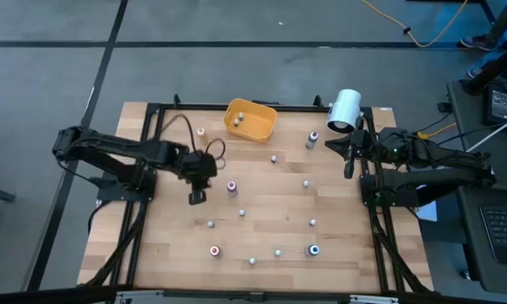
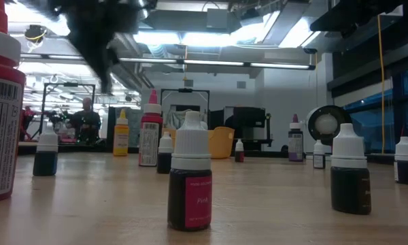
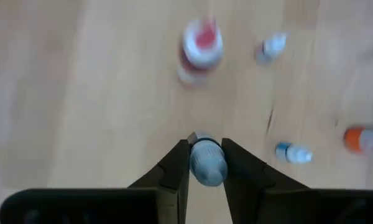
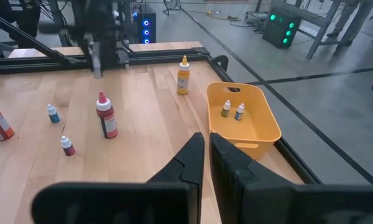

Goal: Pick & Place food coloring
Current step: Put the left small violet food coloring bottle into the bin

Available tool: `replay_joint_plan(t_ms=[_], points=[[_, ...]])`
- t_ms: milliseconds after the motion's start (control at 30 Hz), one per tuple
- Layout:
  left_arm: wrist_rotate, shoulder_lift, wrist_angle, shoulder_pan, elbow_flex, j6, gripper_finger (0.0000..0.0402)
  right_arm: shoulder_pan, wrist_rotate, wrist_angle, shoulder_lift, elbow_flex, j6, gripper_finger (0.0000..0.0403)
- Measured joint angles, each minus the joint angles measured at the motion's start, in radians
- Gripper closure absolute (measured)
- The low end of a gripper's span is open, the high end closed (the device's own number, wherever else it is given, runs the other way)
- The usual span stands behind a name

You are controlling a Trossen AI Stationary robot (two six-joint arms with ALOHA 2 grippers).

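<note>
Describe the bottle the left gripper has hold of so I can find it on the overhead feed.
Start at the orange bowl at the table's far edge, then go to the left arm reaching in from the table's left side. Its left gripper is shut on a tiny grey-capped bottle, just left of the taller red-capped bottle. It is the only bottle between fingers; the others stand free on the wood or in the bowl.

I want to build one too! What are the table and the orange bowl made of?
The pale table top looks like wood: jointed planks with grain, matte finish. The orange rounded bowl looks like plastic: smooth, evenly coloured, thin-walled with a slight sheen, though I can't be certain.
</note>
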Motion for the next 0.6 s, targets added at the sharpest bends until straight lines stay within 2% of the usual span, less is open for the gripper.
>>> replay_joint_plan(t_ms=[233, 433, 600], points=[[0.003, -0.001, -0.113, 0.153, 0.187, 0.110, 0.0329, 0.000, 0.000, 0.000, 0.000, 0.000, 0.001, 0.0373], [0.053, -0.001, -0.201, 0.281, 0.274, 0.214, 0.0332, 0.000, 0.001, -0.013, 0.001, -0.009, 0.069, 0.0373], [0.054, -0.001, -0.248, 0.368, 0.316, 0.332, 0.0329, 0.000, 0.001, -0.029, 0.008, -0.009, 0.118, 0.0373]])
